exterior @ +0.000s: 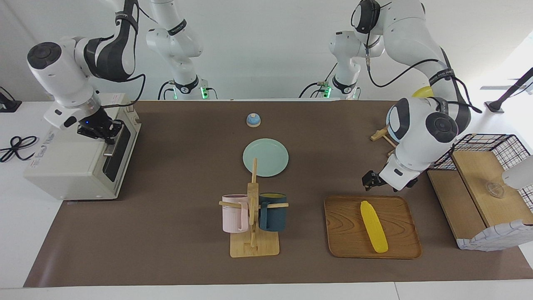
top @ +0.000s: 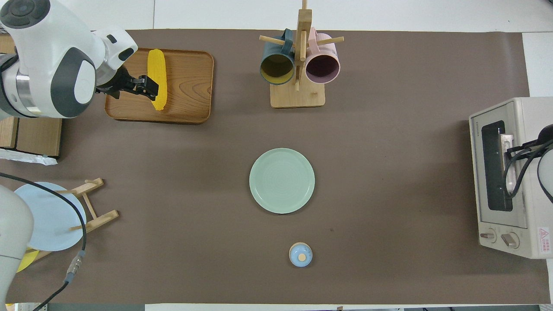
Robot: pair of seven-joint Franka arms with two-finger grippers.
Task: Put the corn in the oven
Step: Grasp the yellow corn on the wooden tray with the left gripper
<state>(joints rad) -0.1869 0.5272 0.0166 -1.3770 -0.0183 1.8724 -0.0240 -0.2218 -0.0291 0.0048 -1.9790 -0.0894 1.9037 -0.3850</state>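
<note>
The left gripper (exterior: 372,180) has its jaws spread wide with nothing between them, hanging in the air over the edge of the wooden tray (exterior: 345,225) that faces the robots; seen from overhead its dark fingers (top: 147,84) cover part of the corn (exterior: 374,226), but the facing view shows it raised and clear of the cob. The right gripper (exterior: 109,132) has its jaws closed together at the metal bar handle (exterior: 111,148) along the top edge of the oven (exterior: 70,166) door, and whether the fingertips actually clamp the bar cannot be told. The corn, a bright yellow cob, lies flat on the tray at a slant, its tapered ends pointing roughly toward and away from the robots, untouched. The tray sits toward the left arm's end of the table, beside the wire-and-wood basket shelf (exterior: 479,196). The off-white toaster oven stands at the right arm's end of the table with its dark glass door shut. Between the two, a wooden mug tree (exterior: 252,216) carries a pink mug (exterior: 234,213) and a dark blue mug (exterior: 272,211); nearer to the robots lies a pale green plate (exterior: 265,157), and nearer still a small blue knobbed lid (exterior: 253,120). A light blue plate (top: 47,220) leans in a wooden rack (top: 93,205) toward the left arm's end.
</note>
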